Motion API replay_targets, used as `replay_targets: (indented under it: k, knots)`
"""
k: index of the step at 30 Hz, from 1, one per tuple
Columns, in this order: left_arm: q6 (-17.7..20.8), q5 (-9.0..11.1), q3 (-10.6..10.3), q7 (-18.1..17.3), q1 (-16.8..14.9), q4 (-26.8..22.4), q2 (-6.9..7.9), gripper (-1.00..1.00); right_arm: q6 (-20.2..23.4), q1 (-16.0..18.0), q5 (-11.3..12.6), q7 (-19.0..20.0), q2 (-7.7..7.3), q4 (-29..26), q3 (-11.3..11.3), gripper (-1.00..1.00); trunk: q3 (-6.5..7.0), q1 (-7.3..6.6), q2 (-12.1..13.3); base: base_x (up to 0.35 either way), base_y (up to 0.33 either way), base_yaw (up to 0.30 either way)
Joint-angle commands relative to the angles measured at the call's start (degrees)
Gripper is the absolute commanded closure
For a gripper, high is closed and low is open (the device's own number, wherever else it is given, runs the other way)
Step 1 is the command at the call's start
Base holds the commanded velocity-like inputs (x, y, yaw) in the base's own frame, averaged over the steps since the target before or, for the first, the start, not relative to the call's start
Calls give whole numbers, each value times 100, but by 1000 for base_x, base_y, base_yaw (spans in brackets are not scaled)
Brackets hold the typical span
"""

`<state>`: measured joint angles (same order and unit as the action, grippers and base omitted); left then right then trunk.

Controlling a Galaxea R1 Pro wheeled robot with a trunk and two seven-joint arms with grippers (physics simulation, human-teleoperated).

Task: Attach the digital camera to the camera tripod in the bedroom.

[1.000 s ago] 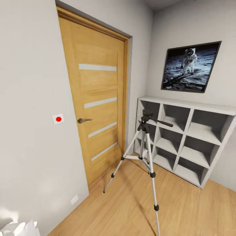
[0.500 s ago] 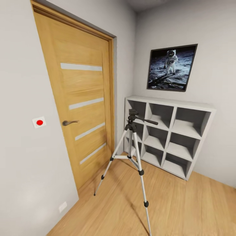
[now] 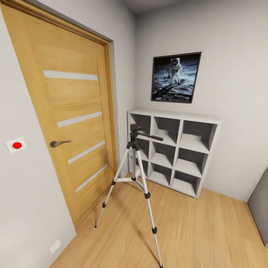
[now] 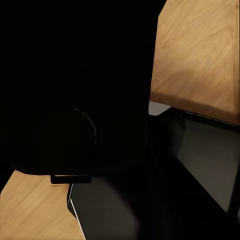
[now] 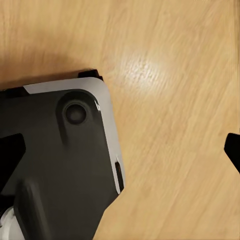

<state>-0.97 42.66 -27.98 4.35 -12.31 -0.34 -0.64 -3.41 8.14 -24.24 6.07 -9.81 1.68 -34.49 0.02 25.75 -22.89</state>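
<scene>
Camera's swung right, so camera tripod (image 3: 133, 178) now sits 12 o'clock; legs look easy to clip rolling in, left gripper state unclear.

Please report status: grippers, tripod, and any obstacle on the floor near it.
Grippers: right open and empty, left cannot be told. Tripod upright on wood floor, between door and shelf. No camera on its head.

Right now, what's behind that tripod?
Behind the camera tripod stands a grey cube shelf against the wall; its visible cubbies look empty. The tripod's head and legs cover parts of the leftmost cubbies.
</scene>
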Motion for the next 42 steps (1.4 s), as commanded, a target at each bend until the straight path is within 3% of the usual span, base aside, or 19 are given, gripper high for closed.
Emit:
replay_targets:
  k: [1,28,42]
  knots:
    - [-8,25,-50,18,0,-1,0,100,-28,5,-46,8,-5,17,-47,-100,-2,4,-3,185,-134,-204]
    - [-8,68,-11,21,0,-4,3,100,-47,4,-66,12,-21,16,-40,-100,-2,4,-3,260,-154,-24]
    - [-8,518,-19,20,0,-2,18,100,-53,4,-64,12,-21,16,-40,-100,-2,4,-3,220,-128,0]
